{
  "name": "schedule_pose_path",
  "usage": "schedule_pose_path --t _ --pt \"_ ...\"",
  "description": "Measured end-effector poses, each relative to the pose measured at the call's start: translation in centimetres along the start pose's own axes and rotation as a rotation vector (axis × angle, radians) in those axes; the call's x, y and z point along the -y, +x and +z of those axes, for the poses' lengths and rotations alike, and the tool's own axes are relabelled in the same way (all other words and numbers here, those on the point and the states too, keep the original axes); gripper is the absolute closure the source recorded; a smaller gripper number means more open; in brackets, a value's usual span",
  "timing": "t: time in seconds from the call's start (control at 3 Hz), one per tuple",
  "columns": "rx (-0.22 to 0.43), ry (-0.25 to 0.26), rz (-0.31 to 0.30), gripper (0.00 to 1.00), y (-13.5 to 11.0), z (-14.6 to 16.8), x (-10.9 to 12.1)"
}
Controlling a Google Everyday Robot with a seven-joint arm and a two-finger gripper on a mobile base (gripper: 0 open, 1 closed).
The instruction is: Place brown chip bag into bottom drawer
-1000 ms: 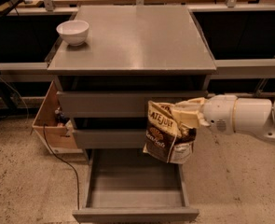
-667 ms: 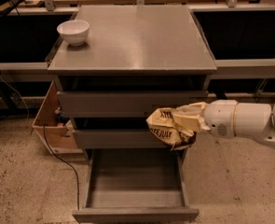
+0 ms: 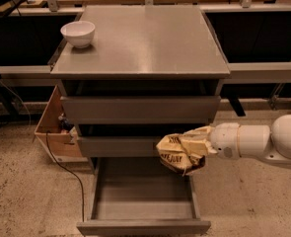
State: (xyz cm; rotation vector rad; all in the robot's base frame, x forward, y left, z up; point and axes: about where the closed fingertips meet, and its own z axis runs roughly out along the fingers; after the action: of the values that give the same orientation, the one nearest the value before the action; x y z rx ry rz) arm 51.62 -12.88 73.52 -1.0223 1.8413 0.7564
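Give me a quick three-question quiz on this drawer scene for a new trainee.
1. True or false: the bottom drawer is open.
2. The gripper, level with the middle drawer at its picture-right end, holds: A) a soda can, B) the brown chip bag, C) an apple.
3. Fill in: the white bowl stands on the cabinet, on its ___.
Key: 1 true; 2 B; 3 top.
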Motion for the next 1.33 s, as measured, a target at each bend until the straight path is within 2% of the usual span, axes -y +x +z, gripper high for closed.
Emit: schedule_pose_path --t 0.33,0.67,1.0,1.33 --pt "-0.091 -0.066 0.018 1.00 6.3 2.7 0.2" --pt "-0.091 -0.066 0.018 1.00 6.3 2.7 0.2" --pt "-0.100 -0.062 0.072 1.00 10.5 4.4 0.9" --pt "-0.124 -0.036 0.145 1.00 17.1 7.3 2.2"
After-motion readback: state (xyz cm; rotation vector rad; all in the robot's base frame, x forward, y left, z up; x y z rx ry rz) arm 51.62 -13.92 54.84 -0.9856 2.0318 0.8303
